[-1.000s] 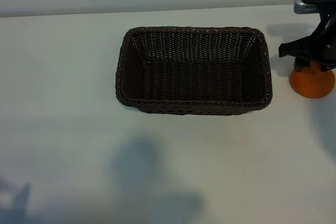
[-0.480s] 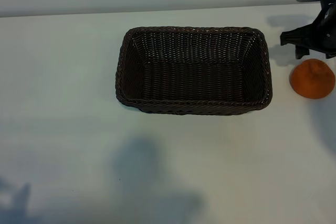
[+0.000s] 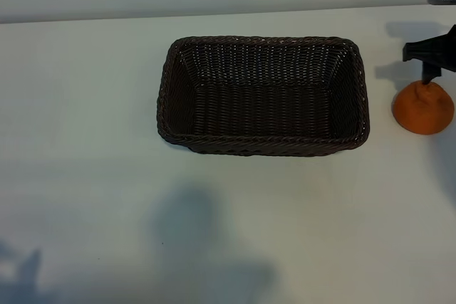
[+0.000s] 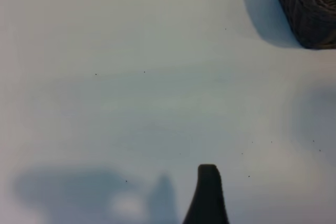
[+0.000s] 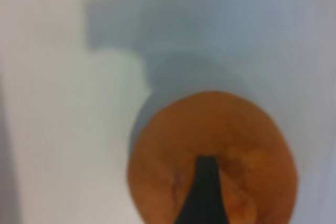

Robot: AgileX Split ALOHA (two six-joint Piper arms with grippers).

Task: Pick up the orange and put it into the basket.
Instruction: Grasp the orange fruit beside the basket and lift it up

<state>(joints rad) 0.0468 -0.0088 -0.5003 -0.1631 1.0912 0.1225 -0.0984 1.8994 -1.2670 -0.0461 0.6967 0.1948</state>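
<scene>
The orange [image 3: 423,108], round, dull-peeled, knob up, sits near the table's [image 3: 85,176] right edge beside the basket [image 3: 262,96]. The right gripper [image 3: 432,69] hangs over it, spread, grasping nothing.

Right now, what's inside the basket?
Nothing shows inside the basket: only its bare woven floor and sloping walls. The near wall hides a thin strip of floor behind it. The orange sits on the table to its right, outside.

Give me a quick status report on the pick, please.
Right end effector open above orange, no grip. Orange on table, right of empty basket. Left end effector open, idle. Nothing in the way.
</scene>
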